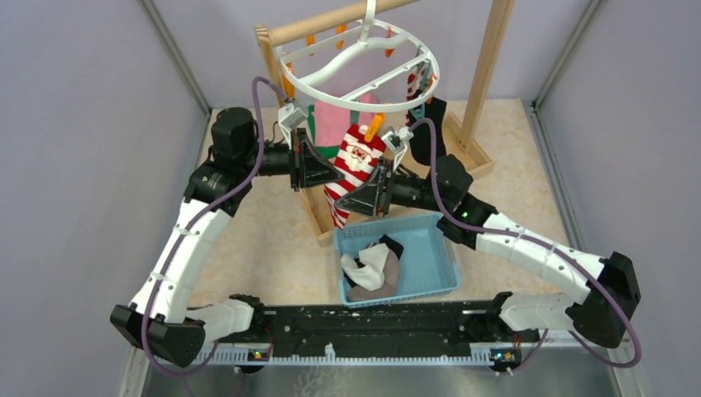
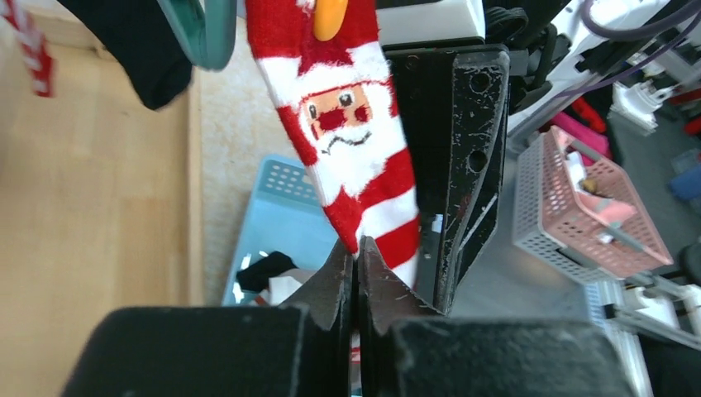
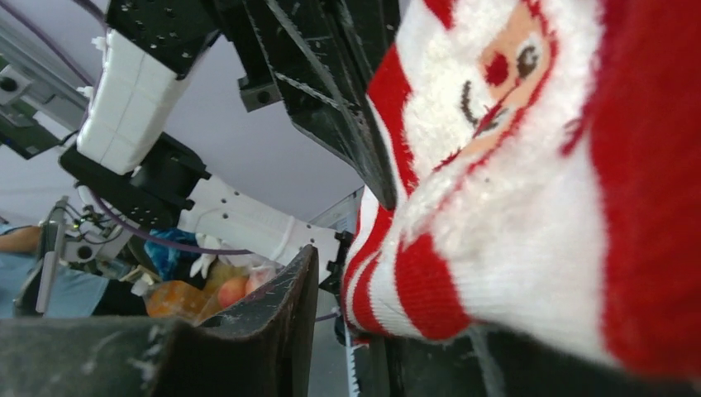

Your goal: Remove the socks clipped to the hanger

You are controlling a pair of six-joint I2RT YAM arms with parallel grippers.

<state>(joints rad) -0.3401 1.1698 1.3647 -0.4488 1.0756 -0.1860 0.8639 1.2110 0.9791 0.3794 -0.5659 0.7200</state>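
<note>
The white ring hanger (image 1: 364, 70) hangs from the wooden rod. A red-and-white striped Santa sock (image 1: 357, 161) hangs from its front orange clip (image 1: 374, 126). It also shows in the left wrist view (image 2: 355, 141) and the right wrist view (image 3: 512, 207). My left gripper (image 1: 337, 174) (image 2: 357, 252) is shut, its tips pinching the sock's lower left edge. My right gripper (image 1: 369, 194) (image 3: 343, 289) is open beside the sock's right side. The sock lies over its right finger, and its left finger (image 3: 285, 314) stands apart. Pink (image 1: 340, 124), green (image 1: 312, 117) and black (image 1: 433, 112) socks still hang behind.
A blue basket (image 1: 434, 265) holding several loose socks sits on the table just below the Santa sock, and shows in the left wrist view (image 2: 281, 211). The wooden stand's posts (image 1: 488, 58) and base (image 1: 318, 219) flank both grippers. A pink basket (image 2: 579, 198) stands off the table.
</note>
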